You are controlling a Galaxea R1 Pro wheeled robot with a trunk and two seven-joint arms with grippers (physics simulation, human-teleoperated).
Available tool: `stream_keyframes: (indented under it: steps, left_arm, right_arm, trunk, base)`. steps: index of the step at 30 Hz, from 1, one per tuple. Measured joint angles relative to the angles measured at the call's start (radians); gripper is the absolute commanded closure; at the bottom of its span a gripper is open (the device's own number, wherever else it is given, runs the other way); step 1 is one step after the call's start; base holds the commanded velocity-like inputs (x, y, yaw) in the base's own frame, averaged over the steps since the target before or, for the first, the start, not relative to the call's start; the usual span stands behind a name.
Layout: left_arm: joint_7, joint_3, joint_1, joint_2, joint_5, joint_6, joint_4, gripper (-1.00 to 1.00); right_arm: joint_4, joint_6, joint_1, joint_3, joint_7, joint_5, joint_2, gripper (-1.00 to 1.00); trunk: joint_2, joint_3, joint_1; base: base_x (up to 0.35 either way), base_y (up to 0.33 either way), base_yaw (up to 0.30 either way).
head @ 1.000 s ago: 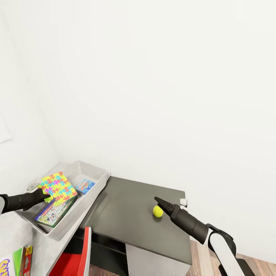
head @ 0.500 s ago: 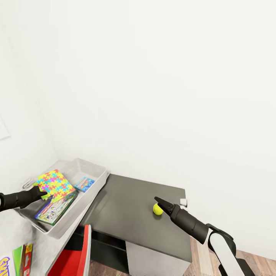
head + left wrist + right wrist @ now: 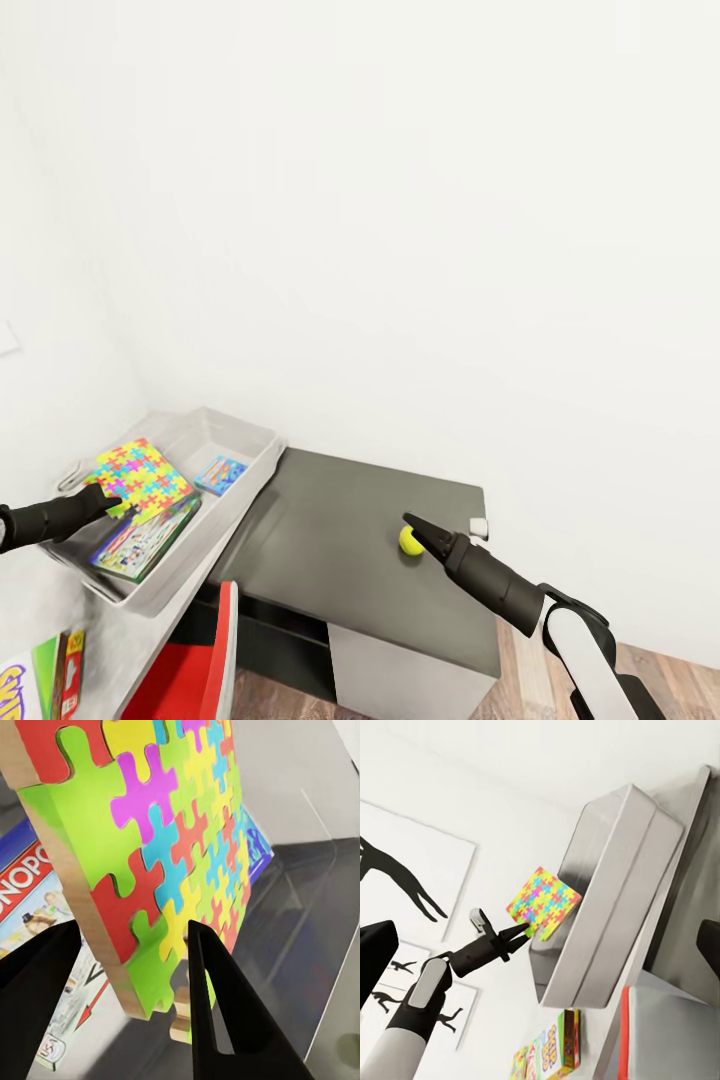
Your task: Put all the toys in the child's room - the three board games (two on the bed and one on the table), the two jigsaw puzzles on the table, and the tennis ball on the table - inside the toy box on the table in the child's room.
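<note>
The grey toy box stands at the left end of the table. My left gripper is open at a corner of the colourful jigsaw puzzle, which lies tilted inside the box, above a Monopoly board game and beside a small blue box. The left wrist view shows both fingers on either side of the puzzle, with the Monopoly game below. The yellow tennis ball lies on the dark table. My right gripper hovers open just beside it.
A small white object sits at the table's far right corner. A red chair stands below the box. More colourful game boxes lie at the lower left. White walls close in behind and to the left.
The puzzle by my open left gripper has settled slightly lower and flatter in the box. The whole view has shifted a little. The right arm and ball have stayed put.
</note>
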Motion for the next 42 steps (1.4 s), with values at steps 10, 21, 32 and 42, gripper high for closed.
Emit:
stream_keyframes:
  steps: [10,21,32,42]
  left_arm:
    - [0.000,0.000,0.000,-0.002,0.000,-0.001,0.000,1.00]
    - [0.000,0.000,0.000,-0.002,0.000,-0.002,0.000,1.00]
    - [0.000,0.000,0.000,-0.002,0.000,-0.001,0.000,1.00]
    - [-0.004,0.001,0.000,0.000,0.001,0.001,-0.001,-1.00]
  right_arm:
    - [0.000,0.000,0.000,0.000,0.000,0.000,0.000,-1.00]
    - [0.000,-0.001,0.000,0.000,0.000,0.000,0.000,-1.00]
    - [0.000,-0.001,0.000,0.000,0.001,0.000,0.000,-1.00]
    - [-0.001,-0.001,0.000,0.000,0.008,0.000,0.000,-1.00]
  trunk:
    - [0.000,-0.016,0.000]
    - [0.000,-0.034,0.000]
    - [0.000,-0.050,0.000]
    - [0.000,-0.051,0.000]
  base:
    - [0.000,0.000,0.000]
    - [0.000,0.000,0.000]
    - [0.000,0.000,0.000]
    - [0.000,0.000,0.000]
